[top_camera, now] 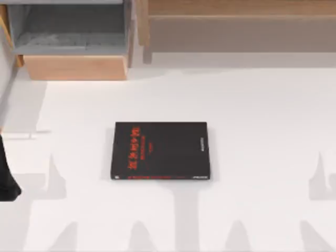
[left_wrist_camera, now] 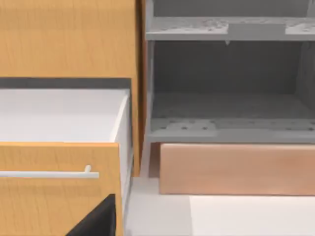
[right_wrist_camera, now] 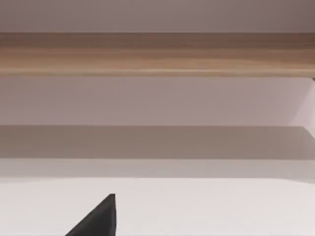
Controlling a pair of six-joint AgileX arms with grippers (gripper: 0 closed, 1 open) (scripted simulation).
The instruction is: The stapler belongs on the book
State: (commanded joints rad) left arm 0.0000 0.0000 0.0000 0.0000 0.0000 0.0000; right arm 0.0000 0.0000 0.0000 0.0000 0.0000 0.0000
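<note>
The black book (top_camera: 160, 151) with red characters on its cover lies flat in the middle of the white table (top_camera: 262, 131), and nothing rests on it. The stapler is out of view. My left arm (top_camera: 6, 176) is a dark shape at the table's left edge, well left of the book. A dark part of my left gripper (left_wrist_camera: 98, 221) shows in the left wrist view, in front of an open wooden drawer (left_wrist_camera: 54, 191). In the right wrist view a dark part of my right gripper (right_wrist_camera: 98, 219) hangs over bare table.
The drawer has a white inside (left_wrist_camera: 59, 115) and a pale bar handle (left_wrist_camera: 49, 173). A grey shelf unit (top_camera: 73, 31) on a wooden base (top_camera: 73, 67) stands at the back left. A long wooden ledge (top_camera: 236, 8) runs along the back right.
</note>
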